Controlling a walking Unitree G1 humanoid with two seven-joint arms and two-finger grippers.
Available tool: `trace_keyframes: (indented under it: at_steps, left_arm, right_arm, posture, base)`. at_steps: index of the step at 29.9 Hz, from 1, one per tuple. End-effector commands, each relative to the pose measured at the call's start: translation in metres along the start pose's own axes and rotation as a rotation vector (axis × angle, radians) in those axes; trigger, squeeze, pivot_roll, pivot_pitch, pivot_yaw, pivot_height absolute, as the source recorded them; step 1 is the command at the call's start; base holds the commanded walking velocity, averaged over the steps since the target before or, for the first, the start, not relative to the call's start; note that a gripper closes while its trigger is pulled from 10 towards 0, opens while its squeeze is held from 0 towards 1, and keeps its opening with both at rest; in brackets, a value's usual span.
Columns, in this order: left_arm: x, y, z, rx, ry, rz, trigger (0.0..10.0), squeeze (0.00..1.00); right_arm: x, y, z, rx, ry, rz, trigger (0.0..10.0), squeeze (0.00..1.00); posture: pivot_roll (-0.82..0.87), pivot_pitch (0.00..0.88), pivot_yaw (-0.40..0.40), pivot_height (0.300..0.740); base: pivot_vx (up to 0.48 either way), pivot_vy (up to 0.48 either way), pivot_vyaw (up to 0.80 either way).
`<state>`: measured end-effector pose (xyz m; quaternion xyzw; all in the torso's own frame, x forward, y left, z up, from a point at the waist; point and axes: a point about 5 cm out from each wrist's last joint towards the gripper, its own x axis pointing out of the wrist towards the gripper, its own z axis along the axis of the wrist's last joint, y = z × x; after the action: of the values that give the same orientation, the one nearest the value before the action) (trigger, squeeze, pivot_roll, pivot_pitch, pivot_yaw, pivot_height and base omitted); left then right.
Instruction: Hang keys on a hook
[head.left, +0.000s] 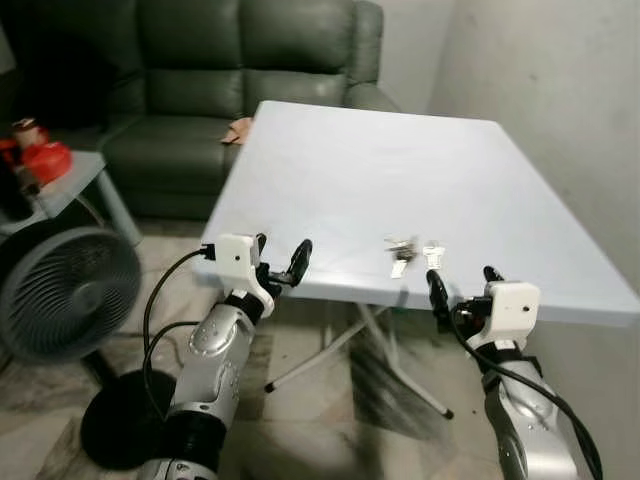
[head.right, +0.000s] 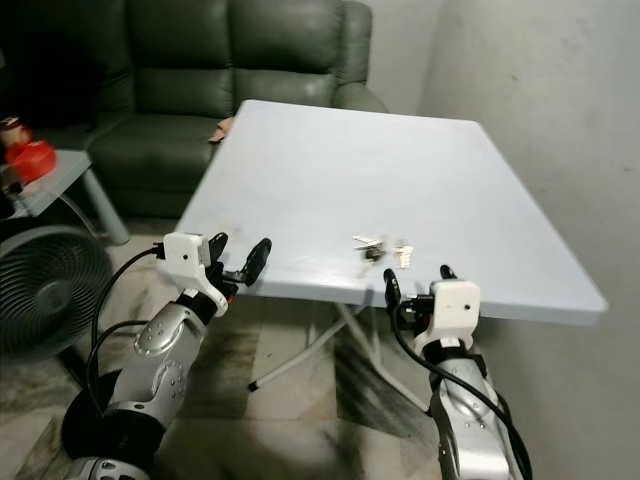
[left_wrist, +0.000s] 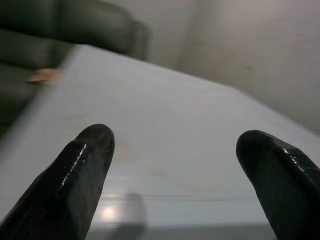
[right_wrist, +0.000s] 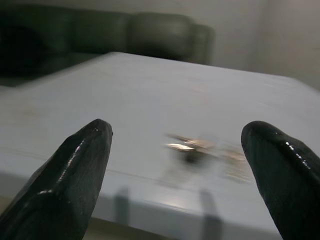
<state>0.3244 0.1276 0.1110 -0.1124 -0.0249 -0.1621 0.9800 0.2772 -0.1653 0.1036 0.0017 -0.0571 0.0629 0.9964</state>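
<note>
Left eye view looks down on a pale blue-white rectangular worktop (head.left: 400, 180) standing on thin folding metal legs (head.left: 340, 345), with a plain grey wall (head.left: 560, 90) along its right edge. A small bunch of silver metal keys (head.left: 410, 252) lies flat on the worktop close to its near edge, somewhat right of that edge's middle. The keys look blurred, so their number is hard to tell.

The left pincer (head.left: 280, 262) hovers at the near left corner of the worktop, level with its edge, its two black fingers spread apart and holding nothing. The right pincer (head.left: 465, 285) sits just off the near edge, close to the keys and slightly right of them, its fingers likewise spread wide and empty. From the right wrist view the keys (right_wrist: 200, 146) appear on the worktop between the two fingertips (right_wrist: 80, 165), ahead of them and not touched.

Beyond the far edge of the worktop stands a dark green leather sofa (head.left: 230, 90). A small tan object (head.left: 238, 130) lies on the sofa seat; what it is cannot be made out. To the left of the worktop a dark grey round floor fan (head.left: 65, 290) stands on the tiled floor (head.left: 320, 420), beside a small grey side table (head.left: 80, 175) carrying a red object (head.left: 45, 158).
</note>
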Motion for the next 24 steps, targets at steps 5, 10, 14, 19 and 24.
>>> trace_keyframes:
  at_steps: [5, 10, 14, 19, 24]
  left_arm:
    - [0.0056, -0.0087, -0.0029, -0.01, 0.036, 0.006, 10.0, 0.0]
    - [0.0056, -0.0085, -0.0056, -0.005, 0.065, 0.008, 10.0, 0.0]
    - [0.0048, -0.0084, -0.0093, 0.022, 0.087, 0.002, 10.0, 0.0]
    - [0.0032, -0.009, -0.0102, 0.018, 0.099, -0.004, 10.0, 0.0]
    - [0.003, -0.0086, -0.0103, 0.02, 0.101, -0.001, 10.0, 0.0]
  right_arm:
    - [-0.0017, -0.0081, 0.0021, -0.016, -0.005, -0.013, 10.0, 0.0]
    - [-0.0016, -0.0077, 0.0019, -0.021, -0.001, -0.009, 10.0, 0.0]
    - [-0.0014, -0.0078, 0.0015, -0.021, 0.002, -0.004, 10.0, 0.0]
    - [-0.0013, -0.007, 0.0015, -0.019, 0.002, 0.001, 10.0, 0.0]
    - [-0.001, -0.0063, 0.0005, -0.018, 0.006, 0.005, 10.0, 0.0]
  posture:
    - [0.02, 0.0, -0.054, 0.732]
    - [0.02, 0.0, -0.054, 0.732]
    - [0.02, 0.0, -0.057, 0.732]
    - [0.03, 0.0, -0.058, 0.732]
    - [0.03, 0.0, -0.058, 0.732]
  base:
    - [0.0, 0.0, 0.0]
    - [0.0, 0.0, 0.0]
    - [0.0, 0.0, 0.0]
    - [0.0, 0.0, 0.0]
    - [0.0, 0.0, 0.0]
